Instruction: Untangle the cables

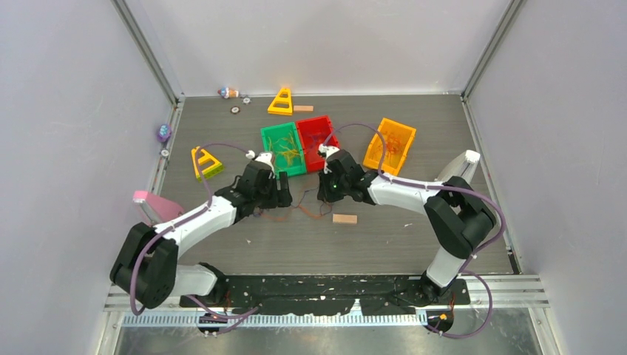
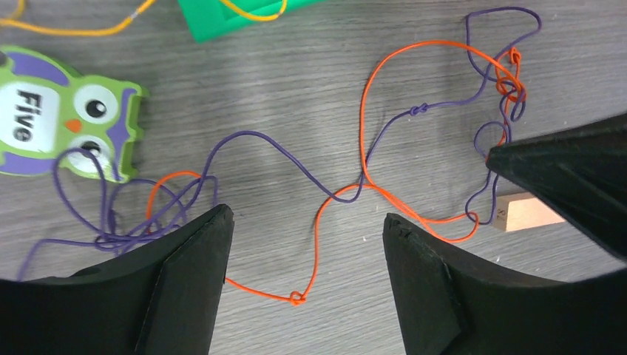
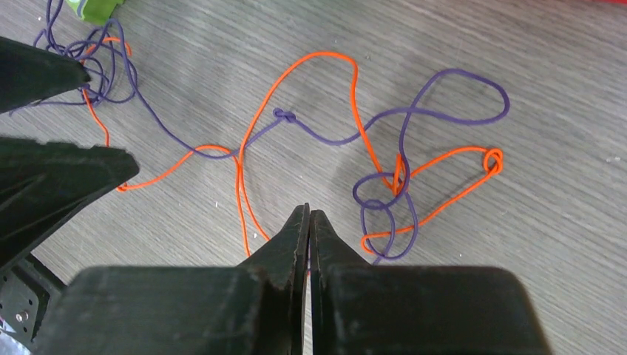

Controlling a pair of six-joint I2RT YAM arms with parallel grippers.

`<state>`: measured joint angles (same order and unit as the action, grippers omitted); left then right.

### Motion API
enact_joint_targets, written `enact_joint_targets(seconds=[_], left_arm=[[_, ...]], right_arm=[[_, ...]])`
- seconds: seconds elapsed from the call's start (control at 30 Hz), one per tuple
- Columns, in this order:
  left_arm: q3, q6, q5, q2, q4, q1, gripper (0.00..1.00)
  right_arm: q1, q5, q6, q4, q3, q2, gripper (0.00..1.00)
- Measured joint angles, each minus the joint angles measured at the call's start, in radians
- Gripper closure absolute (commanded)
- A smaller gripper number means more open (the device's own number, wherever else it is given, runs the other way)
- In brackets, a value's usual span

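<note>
The cables lie on the grey table as a loose tangle of one orange strand (image 2: 362, 126) and one purple strand (image 2: 251, 137), small between the two arms in the top view (image 1: 296, 211). My left gripper (image 2: 303, 218) is open just above them, with a knot of the orange strand between its fingers, touching neither. My right gripper (image 3: 309, 209) is shut, and orange (image 3: 318, 55) and purple (image 3: 458, 74) strands run in under its closed tips. A knotted cluster of both colours lies just right of those tips. In the top view both grippers, left (image 1: 281, 198) and right (image 1: 325, 194), face each other closely.
A green owl block marked "Five" (image 2: 52, 111) lies on the left end of the tangle. A small wooden block (image 2: 521, 211) sits by the right gripper. Green (image 1: 283, 148), red (image 1: 316, 137) and orange (image 1: 390, 144) bins holding more strands stand behind. Two yellow triangles (image 1: 281, 102) (image 1: 205, 163) lie further out.
</note>
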<state>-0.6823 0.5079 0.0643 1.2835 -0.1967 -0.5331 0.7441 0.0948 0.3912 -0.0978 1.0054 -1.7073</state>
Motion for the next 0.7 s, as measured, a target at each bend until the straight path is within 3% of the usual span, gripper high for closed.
enact_joint_targets(seconds=[0.23, 0.27, 0.37, 0.53, 0.7], left_arm=[[-0.019, 0.28, 0.009, 0.111, 0.011, 0.011, 0.39], [-0.029, 0.313, 0.018, 0.134, 0.012, 0.011, 0.48], [-0.064, 0.395, 0.043, 0.218, 0.021, 0.011, 0.99], [-0.102, 0.454, 0.055, 0.307, 0.073, 0.012, 1.0], [-0.1, 0.37, 0.101, 0.201, 0.017, 0.012, 1.0]], right_arm=[[0.0, 0.005, -0.001, 0.017, -0.041, 0.041, 0.95], [0.0, 0.006, 0.0, 0.021, -0.042, 0.042, 0.95], [0.0, 0.01, 0.0, 0.037, -0.053, 0.05, 0.95], [-0.005, -0.008, 0.001, 0.024, -0.091, 0.095, 0.95], [-0.103, -0.056, 0.006, -0.037, -0.152, 0.22, 0.95]])
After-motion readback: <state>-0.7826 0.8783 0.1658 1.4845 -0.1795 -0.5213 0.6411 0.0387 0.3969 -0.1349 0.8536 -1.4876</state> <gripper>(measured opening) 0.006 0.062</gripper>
